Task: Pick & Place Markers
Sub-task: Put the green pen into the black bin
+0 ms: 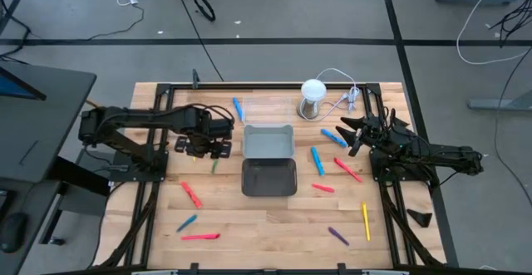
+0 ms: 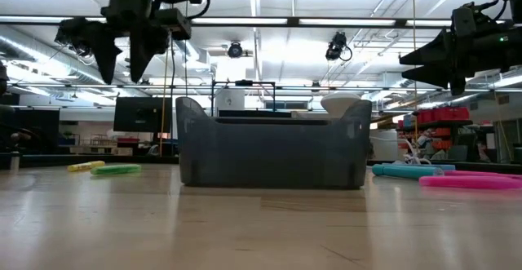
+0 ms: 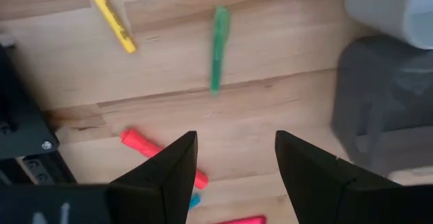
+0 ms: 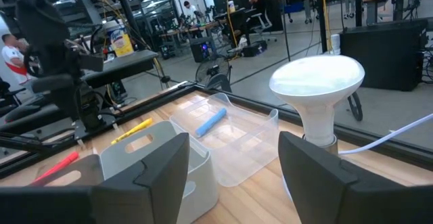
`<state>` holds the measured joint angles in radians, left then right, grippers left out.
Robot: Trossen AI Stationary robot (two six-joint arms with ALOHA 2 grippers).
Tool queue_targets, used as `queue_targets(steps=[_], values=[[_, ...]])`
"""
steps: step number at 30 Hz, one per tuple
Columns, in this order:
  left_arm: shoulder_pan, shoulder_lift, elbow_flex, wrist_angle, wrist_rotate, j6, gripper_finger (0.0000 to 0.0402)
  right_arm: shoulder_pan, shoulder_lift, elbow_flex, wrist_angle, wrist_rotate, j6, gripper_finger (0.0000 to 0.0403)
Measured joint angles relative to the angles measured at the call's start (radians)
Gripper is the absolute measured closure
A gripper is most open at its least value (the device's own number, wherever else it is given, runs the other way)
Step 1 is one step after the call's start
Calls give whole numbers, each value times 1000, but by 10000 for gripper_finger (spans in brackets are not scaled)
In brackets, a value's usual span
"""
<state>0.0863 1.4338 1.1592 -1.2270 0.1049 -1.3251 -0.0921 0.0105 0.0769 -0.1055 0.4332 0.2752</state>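
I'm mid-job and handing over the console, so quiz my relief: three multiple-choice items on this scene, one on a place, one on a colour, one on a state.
1. Where is the left claw?
A. inside the dark tray
B. above the table, left of the trays
C. at the lamp

2. What colour is the marker lying ahead of the left claw's fingers?
A. green
B. purple
C. white

3. What is the state of the right claw?
A. shut on a marker
B. open, holding nothing
C. out of view

Answers:
1 B: the high view shows the left claw left of the dark tray.
2 A: the green marker lies beyond them.
3 B: the right claw has parted fingers with nothing between.
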Motion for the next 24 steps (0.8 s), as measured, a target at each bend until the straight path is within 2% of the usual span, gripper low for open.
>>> queue_targets(steps=[6,11,24], values=[[-26,0,-63,25,-33,-26,195,0,0,0,0,0,0,172],[-40,1,-126,109,-42,-28,195,0,0,0,0,0,0,172],[-46,87,-199,233,-67,-17,195,0,0,0,0,0,0,172]])
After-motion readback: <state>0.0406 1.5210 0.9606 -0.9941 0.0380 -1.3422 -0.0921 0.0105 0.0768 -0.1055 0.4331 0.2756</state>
